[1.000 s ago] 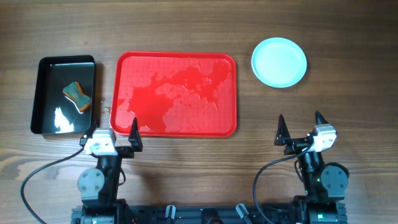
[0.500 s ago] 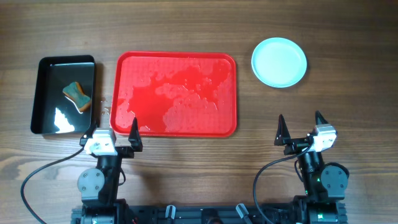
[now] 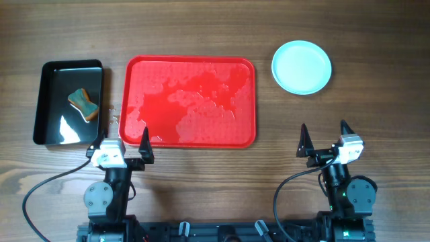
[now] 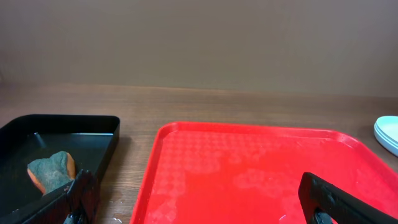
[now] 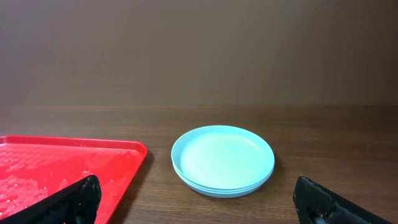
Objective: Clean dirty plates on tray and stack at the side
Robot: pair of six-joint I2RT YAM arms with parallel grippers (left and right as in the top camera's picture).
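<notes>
Overhead, plates [image 3: 302, 66] stacked well ahead of right jaws, both pairs apart, tray [image 3: 154, 81] seemingly wet.

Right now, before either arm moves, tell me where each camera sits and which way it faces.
Overhead: fixed above the table, looking straight down on red tray, black tray, sponge, stacked plates; left gripper and right gripper, both open, near the bottom edge.
Left wrist: low, facing across the red tray; its fingers at the bottom corners.
Right wrist: low, facing the stacked plates; its fingers at the bottom corners.
Shared: both wrist views catch the red tray and the stacked plates.
</notes>
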